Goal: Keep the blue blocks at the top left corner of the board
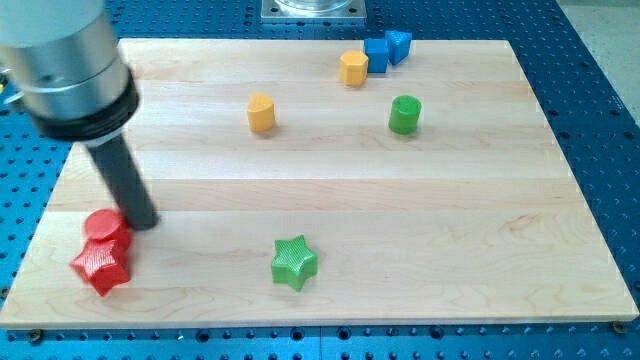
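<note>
Two blue blocks sit together near the view's top, right of centre: a blue cube [377,54] and a blue block [399,45] touching it on its right. A yellow hexagon block [353,69] touches the cube's left side. My tip [143,221] rests on the board at the lower left, just right of the red cylinder [104,229]. It is far from the blue blocks.
A red star [101,266] lies right below the red cylinder near the board's bottom left corner. A yellow block [261,112] sits upper middle, a green cylinder [405,114] right of it, and a green star [293,262] at the lower middle. The wooden board [480,230] lies on a blue perforated table.
</note>
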You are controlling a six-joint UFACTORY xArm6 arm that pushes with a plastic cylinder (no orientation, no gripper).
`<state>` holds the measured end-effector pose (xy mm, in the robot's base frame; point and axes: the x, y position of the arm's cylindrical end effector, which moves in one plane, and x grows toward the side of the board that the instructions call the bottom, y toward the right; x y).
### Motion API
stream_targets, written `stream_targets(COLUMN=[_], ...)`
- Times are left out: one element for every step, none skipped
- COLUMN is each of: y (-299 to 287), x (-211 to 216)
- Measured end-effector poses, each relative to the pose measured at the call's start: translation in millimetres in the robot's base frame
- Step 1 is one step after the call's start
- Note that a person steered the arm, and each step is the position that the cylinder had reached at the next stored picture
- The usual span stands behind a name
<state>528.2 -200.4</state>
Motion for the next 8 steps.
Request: stream_targets(y=[-6.3, 12.4, 27.3, 27.3, 48.2, 148.3, 248.3, 354.8], x=[18.4, -18.1, -37.0, -38.4, -53.9, -110.3, -185.0, -238.7])
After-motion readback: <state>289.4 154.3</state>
